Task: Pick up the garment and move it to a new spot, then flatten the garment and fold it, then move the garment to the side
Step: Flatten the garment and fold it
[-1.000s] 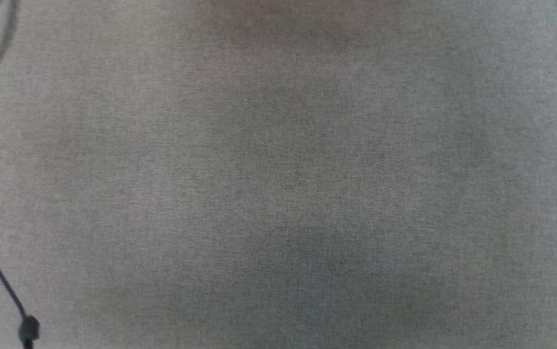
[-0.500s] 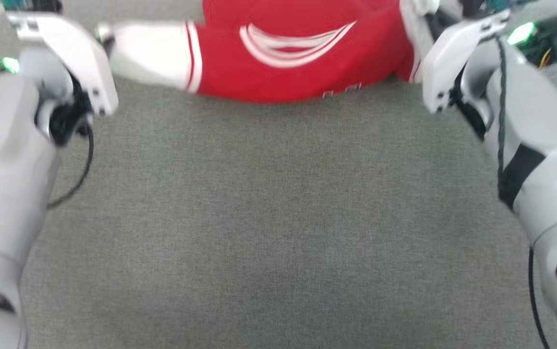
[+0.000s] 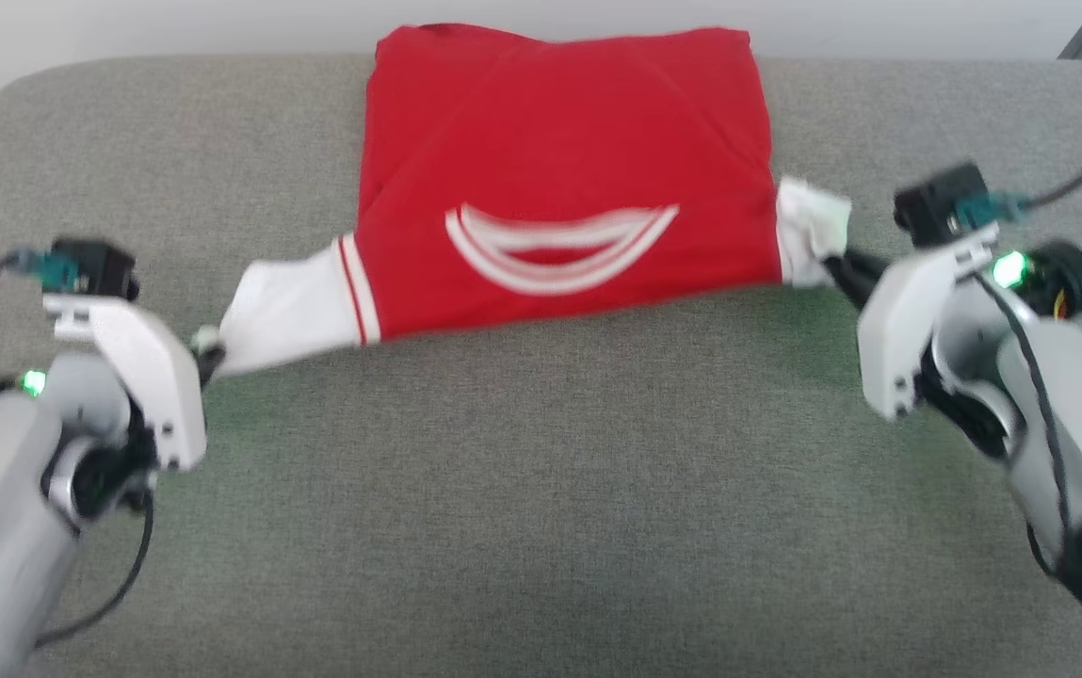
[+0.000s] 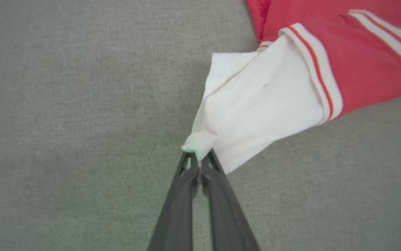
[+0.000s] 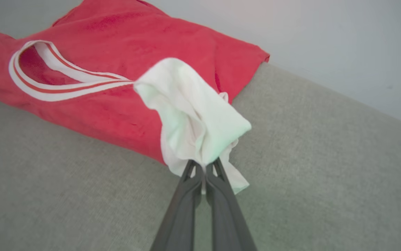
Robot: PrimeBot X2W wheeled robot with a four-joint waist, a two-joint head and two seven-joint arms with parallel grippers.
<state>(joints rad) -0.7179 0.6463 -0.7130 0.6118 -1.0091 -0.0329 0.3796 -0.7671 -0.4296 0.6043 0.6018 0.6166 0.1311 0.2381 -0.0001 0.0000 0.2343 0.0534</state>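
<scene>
Your left fingers (image 4: 189, 176) are pinched shut on the very tip of one white sleeve end (image 4: 263, 104). Your right fingers (image 5: 190, 181) are clamped on the other, bunched sleeve end (image 5: 193, 115). The red jersey (image 3: 559, 141) lies between and beyond both fingertips on the grey upholstered surface (image 3: 541, 490). Draw outward evenly and low, because both pinches look thin and could slip.

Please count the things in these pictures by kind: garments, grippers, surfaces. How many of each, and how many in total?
Garments: 1, the large red jersey top with white sleeve ends.
Grippers: 2, the left gripper and the right gripper, each shut on one sleeve end.
Surfaces: 1, the grey woven fabric surface.
Total: 4.
</scene>
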